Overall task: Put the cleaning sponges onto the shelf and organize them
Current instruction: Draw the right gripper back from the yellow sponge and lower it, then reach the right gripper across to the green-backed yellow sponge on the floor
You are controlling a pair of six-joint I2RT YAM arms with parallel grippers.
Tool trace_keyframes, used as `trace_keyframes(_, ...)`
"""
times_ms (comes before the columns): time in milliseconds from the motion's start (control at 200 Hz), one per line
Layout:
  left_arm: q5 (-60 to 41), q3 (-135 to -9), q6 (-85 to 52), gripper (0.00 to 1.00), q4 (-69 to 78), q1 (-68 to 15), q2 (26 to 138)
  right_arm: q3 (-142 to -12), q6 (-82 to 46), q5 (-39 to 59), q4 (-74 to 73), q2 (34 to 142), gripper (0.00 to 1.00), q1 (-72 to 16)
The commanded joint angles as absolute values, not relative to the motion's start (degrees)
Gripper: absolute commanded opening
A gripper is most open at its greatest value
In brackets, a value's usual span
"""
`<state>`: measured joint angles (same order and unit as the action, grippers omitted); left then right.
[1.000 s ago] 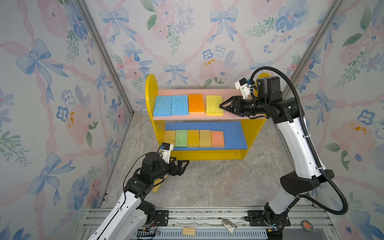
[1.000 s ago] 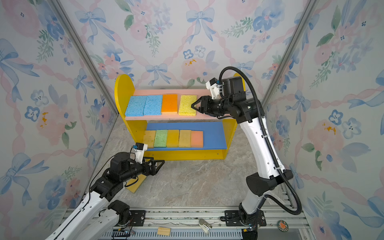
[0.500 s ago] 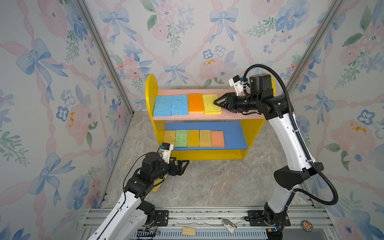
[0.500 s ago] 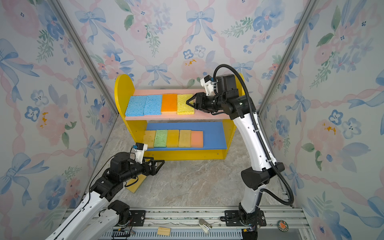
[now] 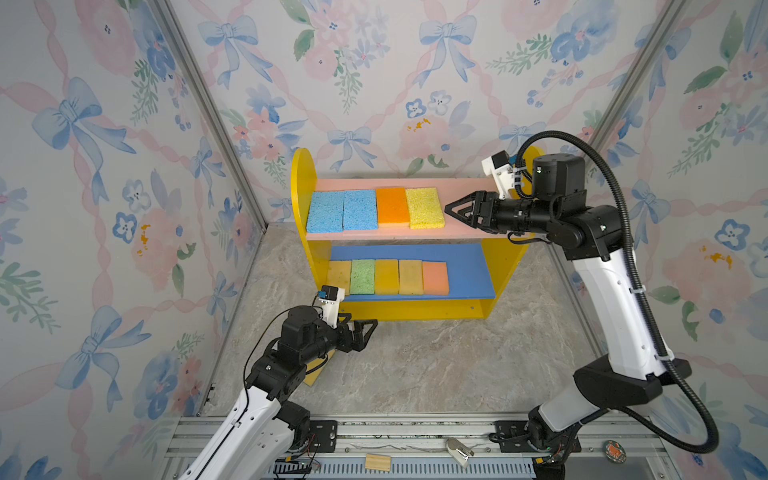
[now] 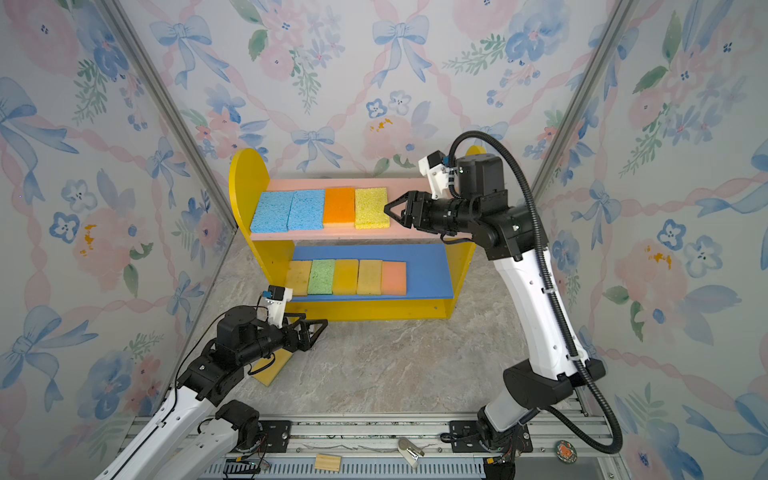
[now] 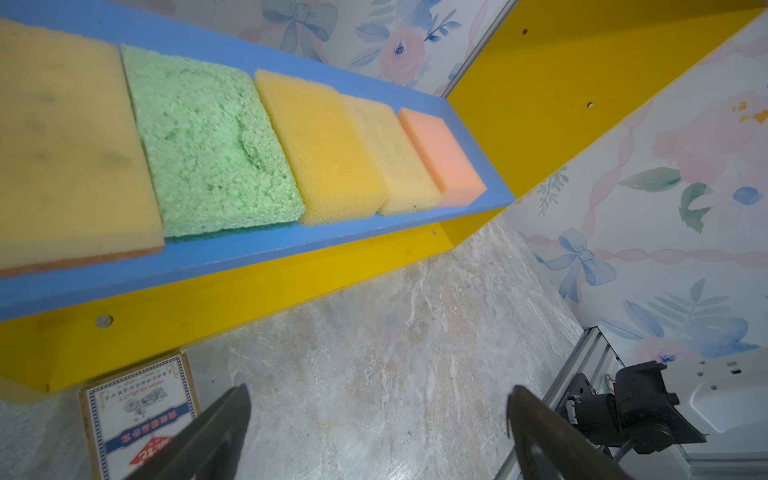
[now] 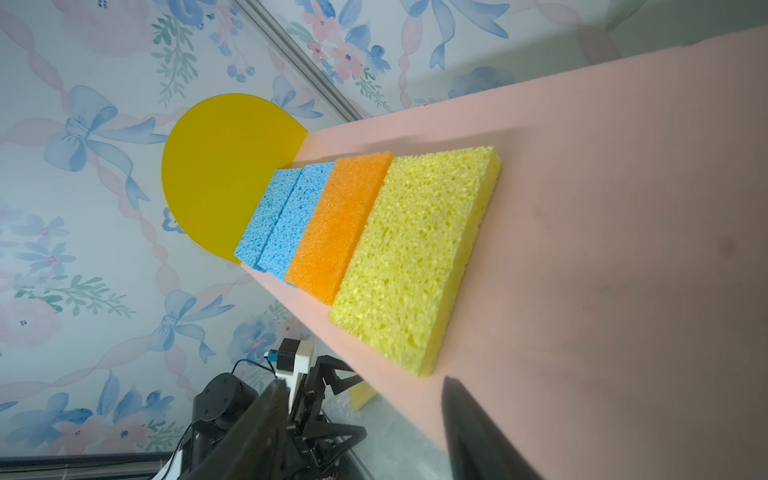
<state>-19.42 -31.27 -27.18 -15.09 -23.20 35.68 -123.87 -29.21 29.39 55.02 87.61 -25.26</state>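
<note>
Marbled floor (image 5: 415,365) bears the shelf (image 5: 301,174), nine cleaning sponges (image 5: 392,206) rowed edge-to-edge on its boards for tidiness; right gripper (image 5: 448,209) gapes empty at its upper board (image 5: 395,233), left gripper (image 5: 371,329) gapes empty near the tenth sponge (image 6: 272,370) in front.

A marbled counter (image 5: 415,361) carries the shelf (image 5: 300,174), which stands near the far wall. On its pink upper board (image 5: 415,235), packed side by side from the left, lie two blue sponges (image 5: 325,212), an orange sponge (image 5: 392,206) and a yellow sponge (image 5: 424,208). The blue lower board (image 5: 469,270) holds a mustard sponge (image 5: 338,274), green sponge (image 5: 362,276), amber sponge (image 5: 386,276), pale yellow sponge (image 5: 410,276) and peach sponge (image 5: 435,277). On the counter, near left, lie a loose yellow sponge (image 6: 272,370) and a printed card box (image 7: 137,411).
</note>
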Motion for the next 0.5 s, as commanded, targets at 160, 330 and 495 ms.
trace_keyframes(160, -17.1, -31.7, -26.5, 0.98, -16.0, -22.8, 32.5, -81.1, -40.3, 27.1, 34.3, 58.4, 0.68, -32.3)
trace_keyframes(330, -12.7, -32.2, -27.0, 0.98, -17.4, -22.8, 29.6, -57.1, -47.2, 8.4, 30.8, 46.4, 0.72, -50.5)
trace_keyframes(495, -7.8, -31.6, -27.1, 0.98, -17.4, -22.7, 25.3, -39.4, -59.5, -2.7, 13.0, 49.4, 0.73, -64.0)
